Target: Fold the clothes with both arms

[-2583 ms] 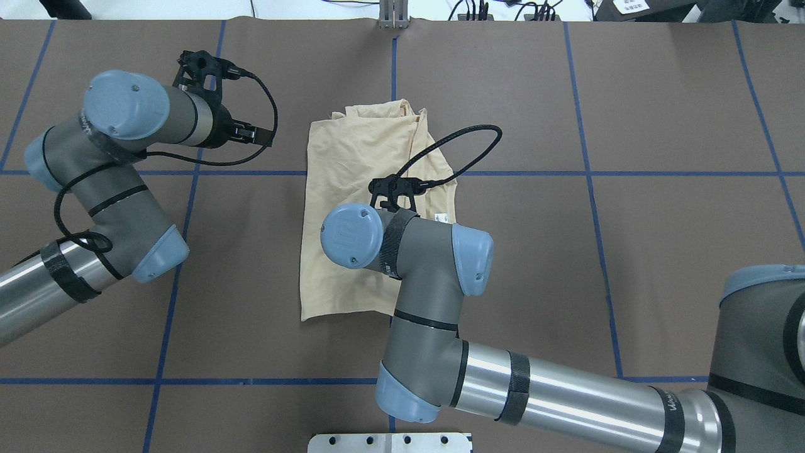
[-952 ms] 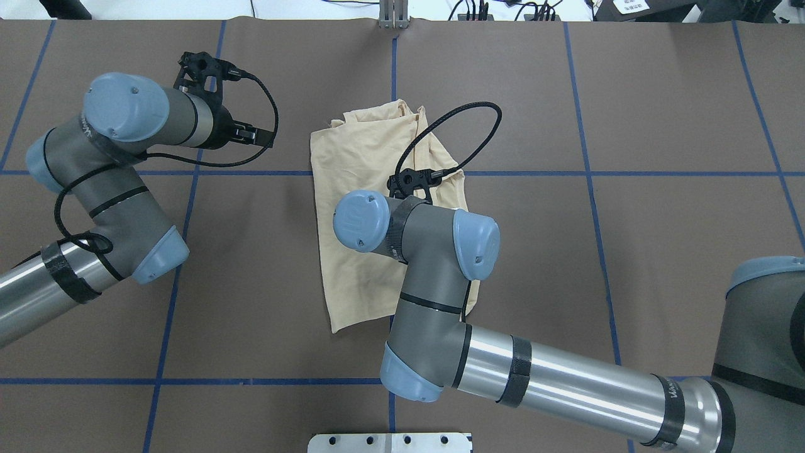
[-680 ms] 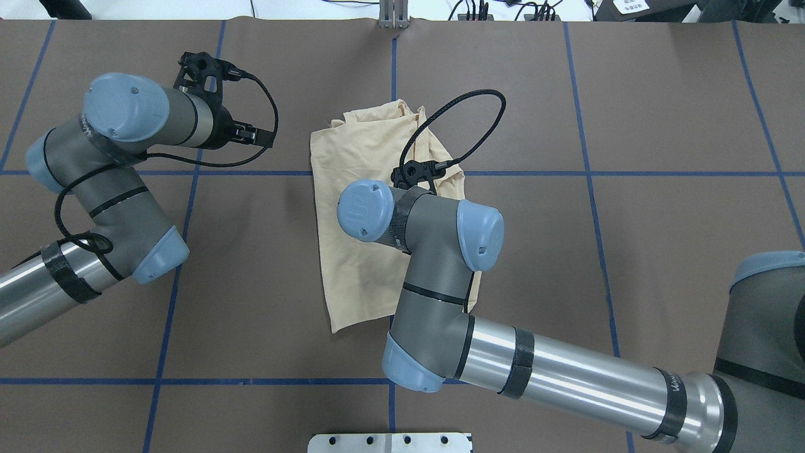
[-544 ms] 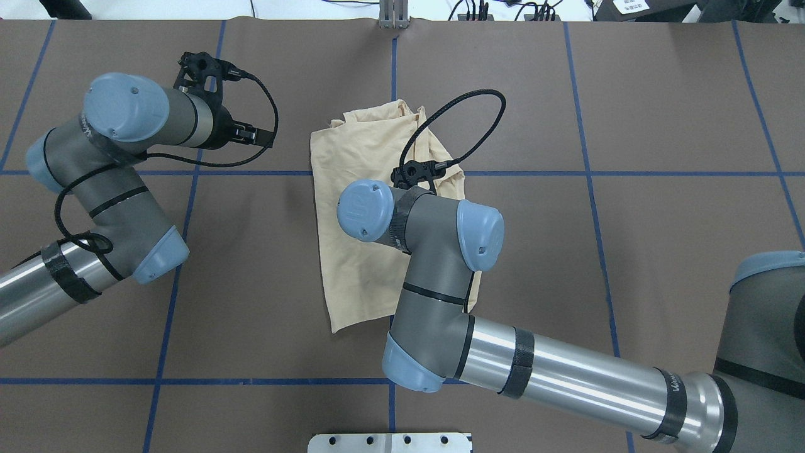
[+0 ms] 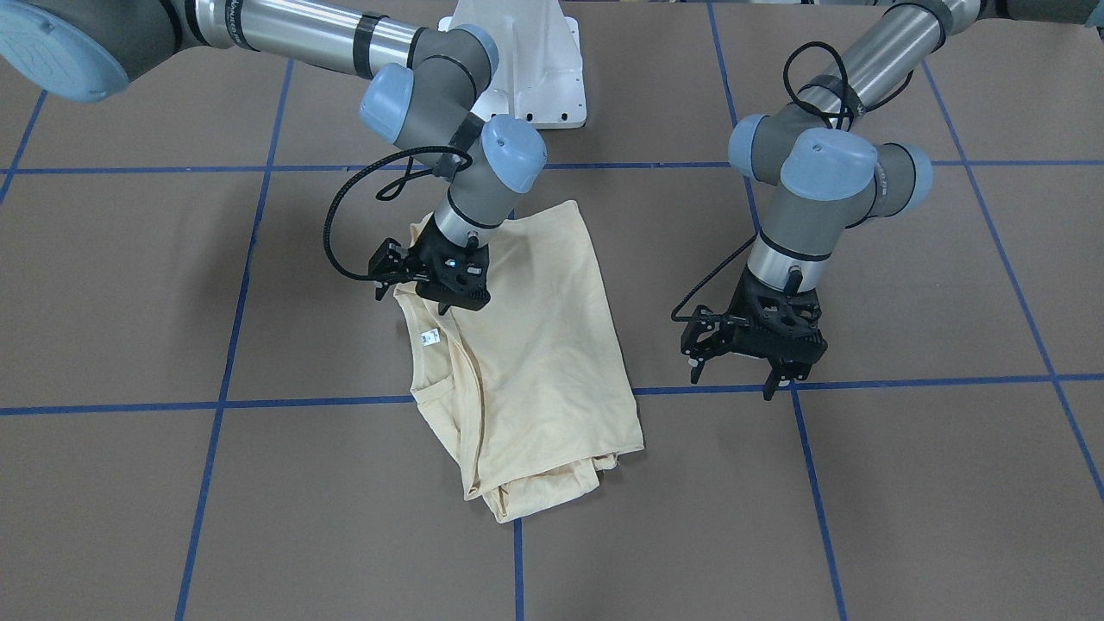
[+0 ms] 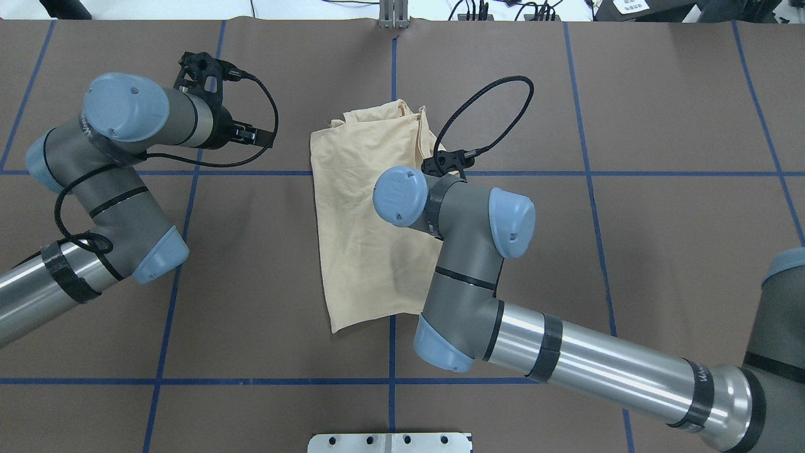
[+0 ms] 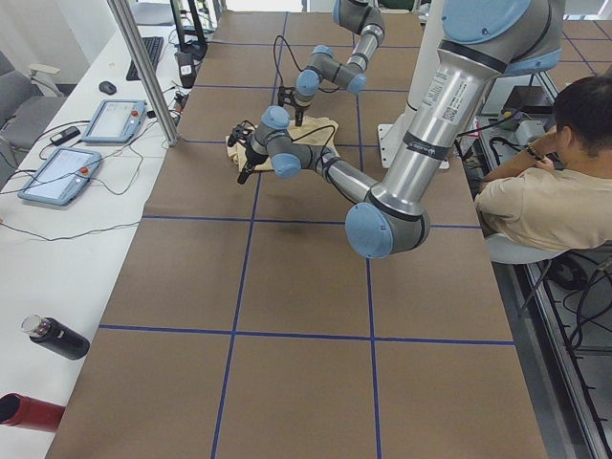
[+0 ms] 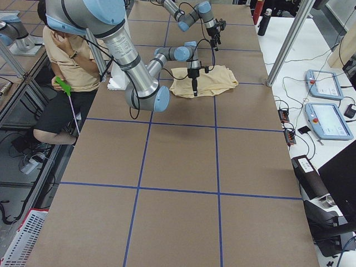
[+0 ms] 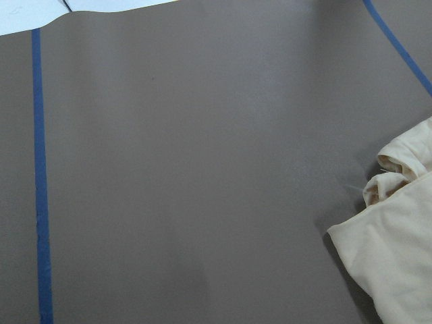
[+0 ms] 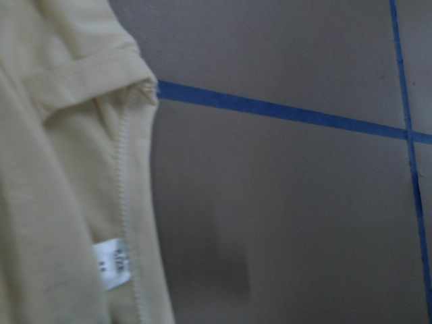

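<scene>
Brown table [image 5: 862, 517], T-shirt [image 5: 543, 362], label [image 5: 429, 338] — seemingly hidden overhead

Thin matt cream knit T-shirt [image 5: 535, 345] on matt brown paper-like table covering [image 5: 862, 517] lined with blue tape [image 5: 259, 403]; left arm [image 5: 819, 190] and right arm [image 5: 435, 82]: polished metal tubes, matt grey housings.

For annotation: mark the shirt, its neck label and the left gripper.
shirt [image 5: 543, 345], front-facing view, centre of the folded body panel.
neck label [image 5: 429, 337], front-facing view, middle of the white tag.
left gripper [image 5: 783, 381], front-facing view, midway between its fingers.
</scene>
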Controlling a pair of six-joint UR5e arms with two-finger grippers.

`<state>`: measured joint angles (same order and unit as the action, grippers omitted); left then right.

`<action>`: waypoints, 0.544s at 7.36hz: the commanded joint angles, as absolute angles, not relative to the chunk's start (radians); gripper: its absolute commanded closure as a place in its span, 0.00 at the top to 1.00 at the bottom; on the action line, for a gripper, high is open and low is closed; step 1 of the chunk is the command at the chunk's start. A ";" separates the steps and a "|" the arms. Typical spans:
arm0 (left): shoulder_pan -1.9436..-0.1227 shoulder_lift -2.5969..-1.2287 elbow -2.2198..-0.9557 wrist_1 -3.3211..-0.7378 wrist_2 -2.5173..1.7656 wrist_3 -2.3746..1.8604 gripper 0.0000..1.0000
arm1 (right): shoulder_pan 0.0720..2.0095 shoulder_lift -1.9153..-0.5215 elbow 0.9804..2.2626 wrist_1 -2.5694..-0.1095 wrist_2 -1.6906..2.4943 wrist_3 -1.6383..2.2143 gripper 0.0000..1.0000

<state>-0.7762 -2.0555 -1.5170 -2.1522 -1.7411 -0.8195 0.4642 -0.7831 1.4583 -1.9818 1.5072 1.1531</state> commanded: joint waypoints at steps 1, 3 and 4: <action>-0.776 -2.056 -1.519 -2.152 -1.741 -0.819 1.00 | 0.476 -0.944 1.627 -1.985 1.503 1.123 1.00; -0.776 -2.056 -1.519 -2.152 -1.741 -0.819 1.00 | 0.477 -0.919 1.681 -2.003 1.509 1.123 1.00; -0.776 -2.056 -1.517 -2.152 -1.741 -0.818 1.00 | 0.492 -0.854 1.677 -1.996 1.511 1.127 1.00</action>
